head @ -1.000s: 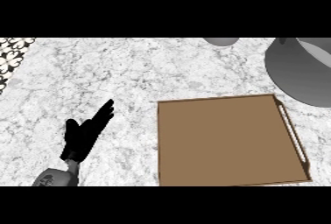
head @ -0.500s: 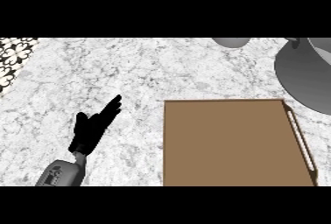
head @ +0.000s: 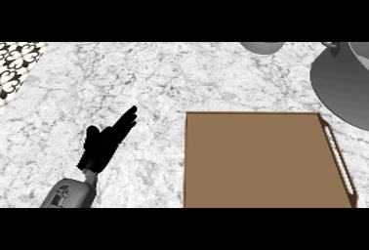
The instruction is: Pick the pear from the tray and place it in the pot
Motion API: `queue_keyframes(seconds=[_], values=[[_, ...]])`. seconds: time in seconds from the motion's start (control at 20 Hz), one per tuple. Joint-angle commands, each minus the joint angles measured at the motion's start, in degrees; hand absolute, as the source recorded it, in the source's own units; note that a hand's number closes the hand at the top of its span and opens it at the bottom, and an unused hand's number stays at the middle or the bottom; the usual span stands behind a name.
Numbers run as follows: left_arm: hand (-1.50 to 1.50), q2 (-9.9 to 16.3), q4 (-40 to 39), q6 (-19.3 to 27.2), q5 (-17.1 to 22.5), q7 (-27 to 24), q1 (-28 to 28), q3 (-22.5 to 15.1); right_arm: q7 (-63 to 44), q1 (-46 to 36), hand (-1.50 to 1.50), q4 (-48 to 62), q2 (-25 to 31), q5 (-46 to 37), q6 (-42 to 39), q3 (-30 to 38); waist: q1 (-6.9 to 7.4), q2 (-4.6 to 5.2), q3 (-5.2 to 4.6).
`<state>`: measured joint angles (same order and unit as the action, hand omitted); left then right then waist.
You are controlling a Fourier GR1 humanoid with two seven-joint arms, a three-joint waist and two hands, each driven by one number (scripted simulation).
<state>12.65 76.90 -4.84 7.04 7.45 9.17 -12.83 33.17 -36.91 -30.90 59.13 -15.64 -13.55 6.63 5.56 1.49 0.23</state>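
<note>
A brown tray (head: 259, 161) lies on the marble counter at the lower right, with a slotted handle along its right side. No pear shows on it or anywhere else in view. The grey pot (head: 346, 83) sits at the upper right, cut off by the view's edge. My left hand (head: 104, 144) rests open on the counter left of the tray, fingers straight and pointing up and right, holding nothing. My right hand does not show.
A small grey rounded object (head: 261, 47) sits at the top edge, partly cut off. A black-and-white patterned surface (head: 16, 63) borders the counter at the upper left. Bare marble lies between the left hand and the tray.
The tray, the pot and the left hand have all slid a little to the right in the view, as the view shifted. The hand's pose is unchanged.
</note>
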Motion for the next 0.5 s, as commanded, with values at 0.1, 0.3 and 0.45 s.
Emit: queue_keyframes(seconds=[0.1, 0.3, 0.45], values=[[0.0, -1.9, -1.09, 0.15, -1.26, -0.32, 0.79, -1.76, -4.21, -6.77, 1.5, 3.81, -4.46, -12.19, 11.37, -8.15, 1.24, 0.67, -0.01], [0.0, -2.16, 0.31, 0.94, -1.39, 1.35, 2.02, -1.47, -8.55, -10.1, 1.5, 5.54, -4.91, -20.68, 15.11, -13.73, 1.24, 0.44, -0.04], [0.0, -0.86, -1.29, -0.18, -0.99, 0.13, 2.4, -0.08, -13.16, -12.69, 1.5, 9.27, -7.85, -23.55, 9.17, -16.56, 0.89, 0.54, -0.13]])
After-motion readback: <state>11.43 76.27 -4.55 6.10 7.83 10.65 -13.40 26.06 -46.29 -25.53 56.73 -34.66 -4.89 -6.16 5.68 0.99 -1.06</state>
